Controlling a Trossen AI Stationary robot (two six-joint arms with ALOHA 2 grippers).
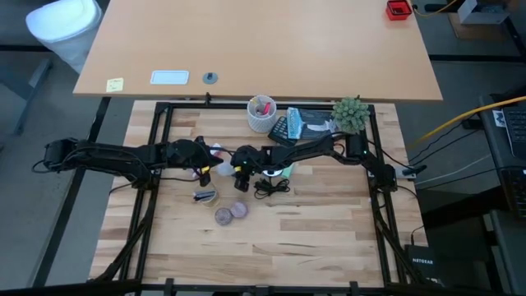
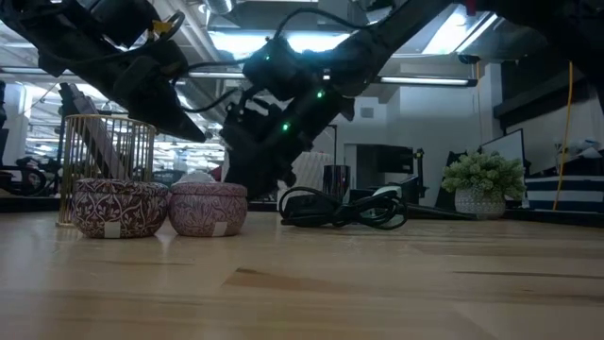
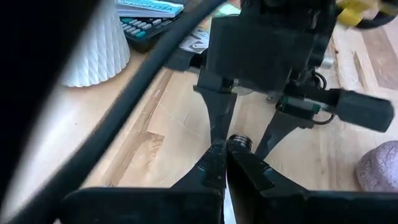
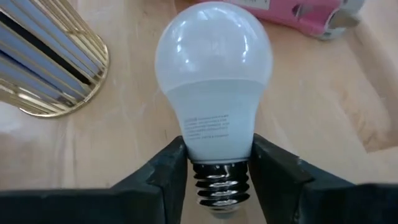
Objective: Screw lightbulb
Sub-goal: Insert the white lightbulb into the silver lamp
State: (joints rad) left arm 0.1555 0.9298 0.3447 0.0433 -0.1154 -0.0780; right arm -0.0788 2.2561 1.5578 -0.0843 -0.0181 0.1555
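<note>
I've got the right gripper [image 4: 219, 171] pinching the lightbulb [image 4: 213, 87] at its neck, mid-table — left gripper [image 3: 225, 163] shut nearby. Thin grip — bulb could slip or cross-thread.

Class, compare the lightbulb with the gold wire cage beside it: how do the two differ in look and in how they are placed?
The lightbulb is solid, smooth and white with a silvery screw base; the gold wire cage is open, made of thin bars. The lightbulb sits between the right gripper fingers; the cage rests untouched on the wooden table. Both have rounded forms.
</note>
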